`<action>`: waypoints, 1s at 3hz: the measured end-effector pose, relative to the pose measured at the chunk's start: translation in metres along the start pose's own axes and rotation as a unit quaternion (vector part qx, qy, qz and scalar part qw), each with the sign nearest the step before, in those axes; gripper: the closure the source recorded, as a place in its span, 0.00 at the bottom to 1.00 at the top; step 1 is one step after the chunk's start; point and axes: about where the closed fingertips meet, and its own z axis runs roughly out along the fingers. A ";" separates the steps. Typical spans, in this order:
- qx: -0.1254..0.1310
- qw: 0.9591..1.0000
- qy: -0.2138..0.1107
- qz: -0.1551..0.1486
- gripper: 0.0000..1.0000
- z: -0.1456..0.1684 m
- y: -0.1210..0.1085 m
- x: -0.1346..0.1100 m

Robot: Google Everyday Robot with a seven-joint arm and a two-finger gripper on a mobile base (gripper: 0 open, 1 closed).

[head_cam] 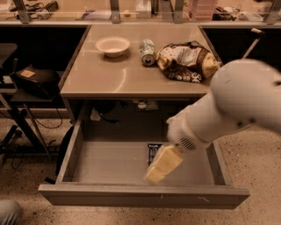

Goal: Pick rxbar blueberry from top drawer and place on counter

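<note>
The top drawer (109, 163) stands pulled open under the counter (109, 74). The rxbar blueberry (152, 151), a dark flat bar, lies on the drawer floor right of the middle, with only its far end showing. My white arm reaches in from the right. My gripper (154, 175), with pale yellow tips, hangs over the drawer just in front of and above the bar and covers most of it. It holds nothing that I can see.
On the counter are a white bowl (113, 45), a green-and-silver can (147, 52) lying on its side and a brown-and-white chip bag (186, 61). A black bag (35, 81) sits on a stand at the left. A ledge with metal posts (115, 11) runs behind.
</note>
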 end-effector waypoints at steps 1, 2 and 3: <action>0.008 0.999 0.004 0.042 0.00 0.024 0.002 0.010; 0.024 0.997 -0.003 0.076 0.00 0.025 -0.016 0.016; 0.085 0.985 -0.043 0.146 0.00 0.015 -0.064 0.030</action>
